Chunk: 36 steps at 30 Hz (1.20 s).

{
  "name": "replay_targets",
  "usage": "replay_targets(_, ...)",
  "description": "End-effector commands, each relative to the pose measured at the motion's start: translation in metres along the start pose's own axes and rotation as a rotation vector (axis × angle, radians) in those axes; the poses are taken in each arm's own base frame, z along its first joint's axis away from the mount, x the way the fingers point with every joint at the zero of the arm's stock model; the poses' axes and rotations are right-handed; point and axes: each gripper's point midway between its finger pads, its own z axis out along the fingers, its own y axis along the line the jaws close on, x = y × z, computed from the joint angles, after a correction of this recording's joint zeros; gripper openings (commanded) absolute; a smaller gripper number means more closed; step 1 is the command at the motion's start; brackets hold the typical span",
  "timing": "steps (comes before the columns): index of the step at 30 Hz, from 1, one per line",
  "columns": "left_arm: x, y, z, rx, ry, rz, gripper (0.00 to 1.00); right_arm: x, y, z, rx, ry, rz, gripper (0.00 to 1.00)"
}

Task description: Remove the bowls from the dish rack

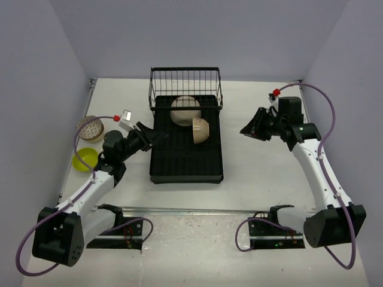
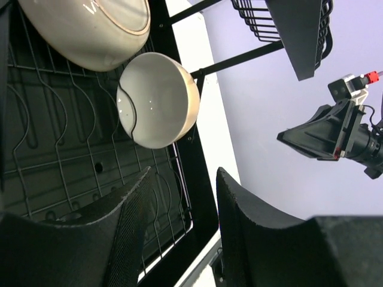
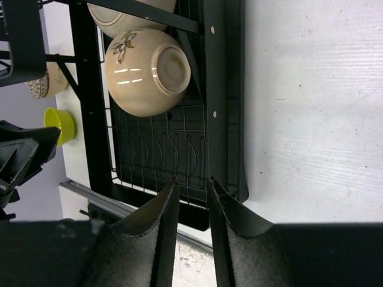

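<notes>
The black dish rack (image 1: 185, 164) stands mid-table, with its wire basket (image 1: 185, 84) at the far end. A larger cream bowl (image 1: 185, 110) and a smaller cream bowl (image 1: 200, 131), tipped on its side, rest in the rack. A lime-yellow bowl (image 1: 85, 159) and a net-patterned bowl (image 1: 91, 127) sit on the table at the left. My left gripper (image 1: 152, 136) is open and empty at the rack's left edge. It faces the smaller bowl (image 2: 158, 98) and the larger bowl (image 2: 90, 30). My right gripper (image 1: 248, 130) is open and empty to the right of the rack. It sees the smaller bowl (image 3: 149, 72). No third cream bowl shows.
Purple walls close in the table on the left, far and right sides. A metal rail (image 1: 197, 210) runs along the near edge between the arm bases. White table surface (image 1: 263, 173) lies to the right of the rack.
</notes>
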Motion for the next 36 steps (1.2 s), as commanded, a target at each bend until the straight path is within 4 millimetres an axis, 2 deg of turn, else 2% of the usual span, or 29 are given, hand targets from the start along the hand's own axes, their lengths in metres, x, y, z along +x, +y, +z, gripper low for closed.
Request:
replay_targets(1,-0.020,-0.017,0.013,0.021,-0.093,0.049,0.48,-0.003,0.001,0.006,-0.016,0.000,-0.024,0.29)
replay_targets(5,-0.007,-0.016,0.027,0.028,-0.080,0.043,0.48,-0.003,-0.002,0.015,-0.019,0.010,-0.021,0.32)
replay_targets(6,-0.010,-0.022,0.029,0.053,-0.102,0.050,0.47,-0.002,-0.001,0.017,-0.027,0.017,-0.018,0.32)
replay_targets(9,0.003,-0.018,0.036,0.074,-0.086,0.043,0.47,-0.003,-0.003,0.024,-0.028,0.025,-0.011,0.34)
replay_targets(10,0.005,-0.026,0.039,0.112,-0.091,0.058,0.47,-0.003,-0.003,0.027,-0.032,0.030,-0.009,0.34)
replay_targets(11,0.009,-0.022,0.044,0.109,-0.080,0.060,0.47,-0.004,-0.003,0.027,-0.034,0.027,-0.012,0.34)
replay_targets(18,0.014,-0.019,0.045,0.169,-0.129,0.056,0.47,-0.001,-0.010,0.035,-0.020,0.045,-0.025,0.35)
replay_targets(19,0.019,-0.012,0.045,0.158,-0.121,0.043,0.47,0.000,-0.011,0.036,-0.021,0.045,-0.026,0.36)
replay_targets(22,0.021,-0.009,0.046,0.166,-0.137,0.017,0.46,-0.001,-0.012,0.039,-0.021,0.049,-0.028,0.36)
replay_targets(27,0.027,-0.014,0.054,0.203,-0.141,0.001,0.45,-0.004,-0.012,0.043,-0.023,0.054,-0.035,0.37)
replay_targets(30,0.035,-0.018,0.064,0.230,-0.130,-0.013,0.45,-0.007,-0.010,0.044,-0.026,0.049,-0.042,0.38)
replay_targets(31,0.044,-0.015,0.069,0.226,-0.110,-0.023,0.45,-0.008,-0.010,0.044,-0.024,0.050,-0.043,0.39)
replay_targets(36,0.054,-0.024,0.081,0.264,-0.105,-0.031,0.44,-0.010,-0.011,0.047,-0.024,0.054,-0.052,0.40)
